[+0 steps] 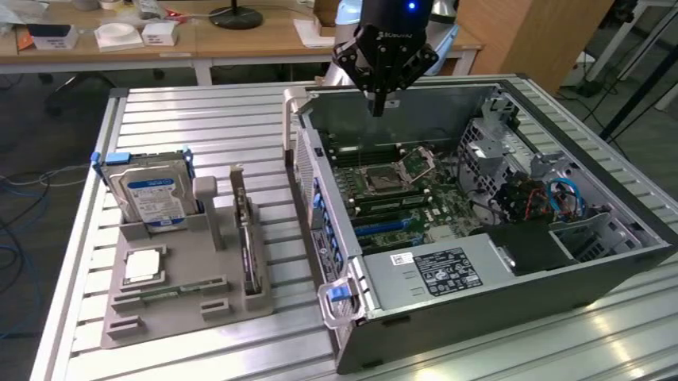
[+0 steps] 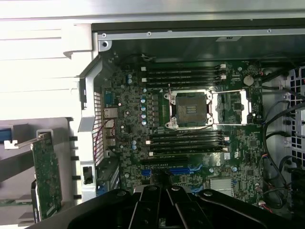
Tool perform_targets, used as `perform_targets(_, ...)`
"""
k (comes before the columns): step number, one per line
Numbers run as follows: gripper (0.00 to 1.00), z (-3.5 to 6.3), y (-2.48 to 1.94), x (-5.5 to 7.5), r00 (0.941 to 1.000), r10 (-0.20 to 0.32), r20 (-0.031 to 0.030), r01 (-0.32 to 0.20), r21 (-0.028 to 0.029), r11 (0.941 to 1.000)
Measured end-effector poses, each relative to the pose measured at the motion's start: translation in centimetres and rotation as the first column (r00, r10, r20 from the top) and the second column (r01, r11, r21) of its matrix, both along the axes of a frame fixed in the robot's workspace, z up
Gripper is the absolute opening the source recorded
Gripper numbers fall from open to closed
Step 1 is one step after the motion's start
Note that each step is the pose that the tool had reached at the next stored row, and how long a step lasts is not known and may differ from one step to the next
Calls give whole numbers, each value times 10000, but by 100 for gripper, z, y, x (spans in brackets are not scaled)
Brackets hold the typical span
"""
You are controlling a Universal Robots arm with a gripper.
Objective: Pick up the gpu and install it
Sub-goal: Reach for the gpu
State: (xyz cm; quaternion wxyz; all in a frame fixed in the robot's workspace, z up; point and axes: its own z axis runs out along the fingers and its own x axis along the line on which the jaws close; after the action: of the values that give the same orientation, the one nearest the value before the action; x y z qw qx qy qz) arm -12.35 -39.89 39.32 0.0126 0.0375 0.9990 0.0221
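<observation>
On one grey holder (image 1: 170, 324): one gpu (image 1: 246, 238), one hard drive (image 1: 154, 198), both upright.

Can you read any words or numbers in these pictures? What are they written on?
Nothing reads clearly.
On the hard drive: label print too small to read.
On the power supply box: black label and white sticker, too small to read.
On the gripper: lettering too blurred to read.

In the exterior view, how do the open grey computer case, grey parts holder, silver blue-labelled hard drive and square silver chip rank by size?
Largest to smallest:
1. open grey computer case
2. grey parts holder
3. silver blue-labelled hard drive
4. square silver chip
</observation>
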Motion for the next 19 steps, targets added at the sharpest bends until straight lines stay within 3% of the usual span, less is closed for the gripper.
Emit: perform_targets(19,11,0,0,-405,10000,2,24,-2,-1,10000)
